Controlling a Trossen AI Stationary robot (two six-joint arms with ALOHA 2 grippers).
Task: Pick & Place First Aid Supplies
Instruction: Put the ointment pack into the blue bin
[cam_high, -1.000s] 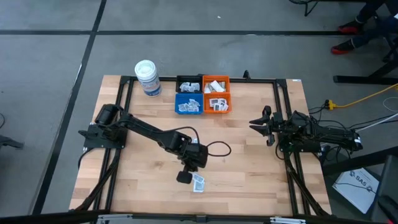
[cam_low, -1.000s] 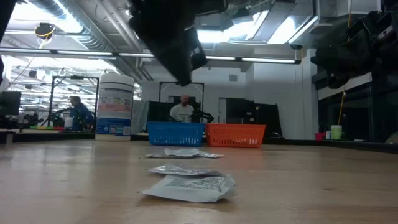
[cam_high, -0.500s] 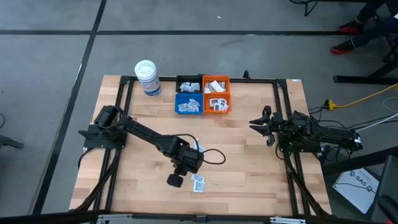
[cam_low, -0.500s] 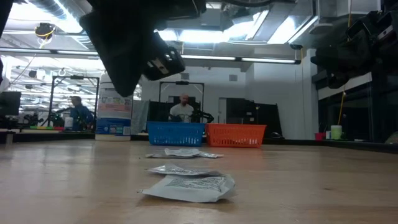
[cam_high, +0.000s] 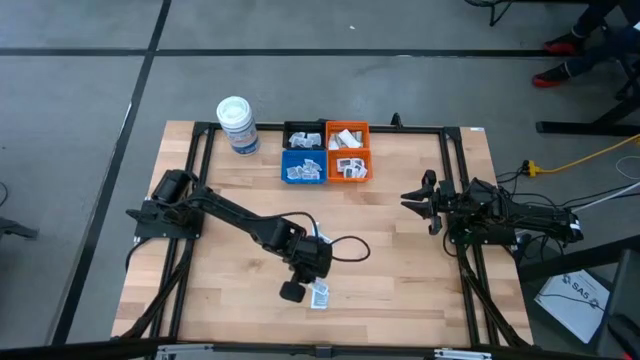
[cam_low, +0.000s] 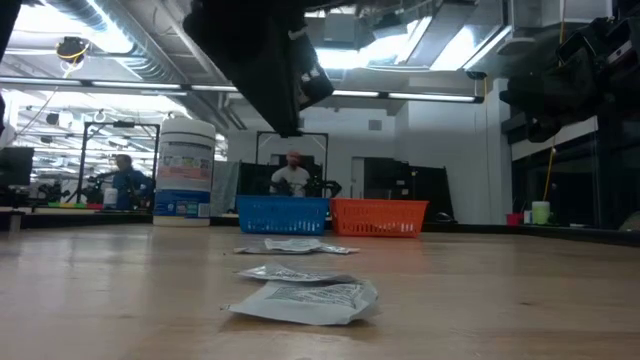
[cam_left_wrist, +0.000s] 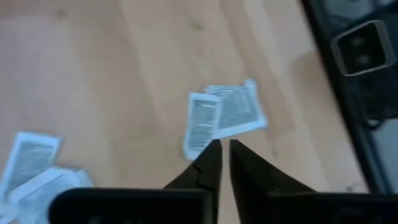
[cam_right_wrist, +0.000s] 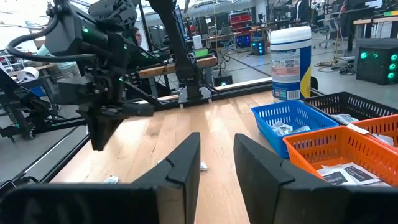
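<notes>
hovering just above the loose sachets (cam_left_wrist: 221, 118) at the table's (cam_high: 400, 260) near edge, the left gripper (cam_left_wrist: 222, 152) has its jaws nearly closed, a thin slit between them, holding nothing. the packets look light, thin and limp, lying flat on the wood; two overlap. they would likely slide or buckle if pushed, so a pinch on a raised or crinkled edge, such as the overlapping corner, seems the best hold. a third pair (cam_left_wrist: 37, 165) lies close by. farther off, the blue bin (cam_high: 303, 167), orange bin (cam_high: 347, 150) and black bin (cam_high: 303, 134) already hold supplies, beside a white tub (cam_high: 237, 124). the right gripper (cam_high: 416, 202) waits at the right side, jaws partly open and empty.
</notes>
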